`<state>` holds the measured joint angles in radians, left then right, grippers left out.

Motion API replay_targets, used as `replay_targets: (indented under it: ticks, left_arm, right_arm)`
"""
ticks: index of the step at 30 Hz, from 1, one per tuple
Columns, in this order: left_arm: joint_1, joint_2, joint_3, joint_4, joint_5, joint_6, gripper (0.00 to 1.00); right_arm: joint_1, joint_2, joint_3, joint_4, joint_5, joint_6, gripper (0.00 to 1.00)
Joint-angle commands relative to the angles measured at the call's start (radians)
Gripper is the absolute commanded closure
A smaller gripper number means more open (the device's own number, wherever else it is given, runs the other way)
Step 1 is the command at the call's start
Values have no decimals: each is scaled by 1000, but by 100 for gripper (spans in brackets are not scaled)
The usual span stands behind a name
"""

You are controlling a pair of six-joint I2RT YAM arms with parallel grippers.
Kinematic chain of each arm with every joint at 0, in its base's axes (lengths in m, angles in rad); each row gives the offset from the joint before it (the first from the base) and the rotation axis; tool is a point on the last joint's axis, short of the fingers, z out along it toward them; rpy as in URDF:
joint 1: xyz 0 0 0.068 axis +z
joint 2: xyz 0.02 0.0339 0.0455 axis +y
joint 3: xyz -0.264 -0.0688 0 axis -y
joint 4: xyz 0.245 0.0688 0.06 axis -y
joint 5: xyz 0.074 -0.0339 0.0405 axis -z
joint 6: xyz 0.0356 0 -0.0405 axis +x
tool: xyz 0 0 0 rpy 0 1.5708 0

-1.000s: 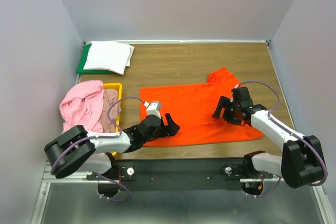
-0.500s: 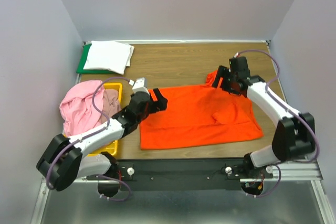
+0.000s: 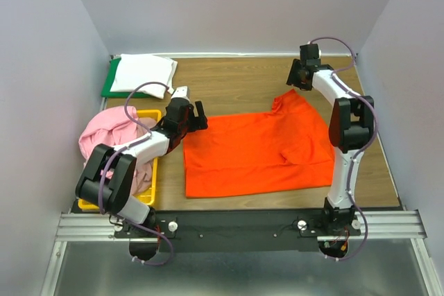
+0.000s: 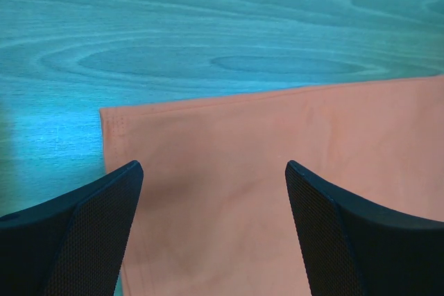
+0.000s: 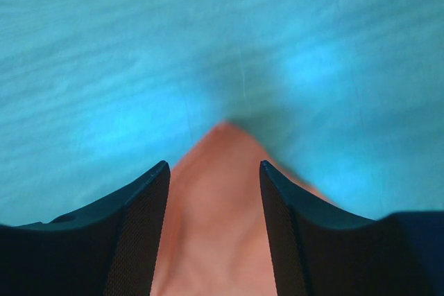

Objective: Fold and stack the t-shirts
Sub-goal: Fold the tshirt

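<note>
Since a second ago both arms have left the near half of the orange t-shirt (image 3: 250, 150) and reached its far edge. The shirt's right side has stayed in place, with a small raised fold there. It lies spread flat on the middle of the counter (image 3: 236, 84).

The left arm stretches low and forward. The left gripper (image 3: 200, 117) hangs over the shirt's far-left corner, its fingers (image 4: 83, 220) spread wide and the hem between them unpinched. The right arm is extended far up the counter. The right gripper (image 3: 295, 81) points down at the shirt's far-right tip, fingers (image 5: 132, 220) apart and the cloth tip between them.

The white t-shirt (image 3: 142, 74) rests folded on the green t-shirt. The light pink t-shirt (image 3: 104, 136) is heaped in the yellow bin (image 3: 149, 111).
</note>
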<state>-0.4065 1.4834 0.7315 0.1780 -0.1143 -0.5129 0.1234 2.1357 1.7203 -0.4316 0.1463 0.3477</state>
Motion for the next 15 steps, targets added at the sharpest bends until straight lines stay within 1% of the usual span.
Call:
replay_targets:
  ticks: [1,7,11,15]
  left_arm:
    - [17,40,28,21,57,43,10]
    - [32,75,35,21,47,39,10]
    - [46,94,43,18,56,45,10]
    - [51,94,45,15,56,48,10]
  right_arm:
    - [-8,95,105,-7,29,-56,40]
    - [-19,173,163,-6,-7,-70,46]
    - [-19,184,157,-9,-10,-64,55]
    - [-19,176,133,-9,4,-58,56]
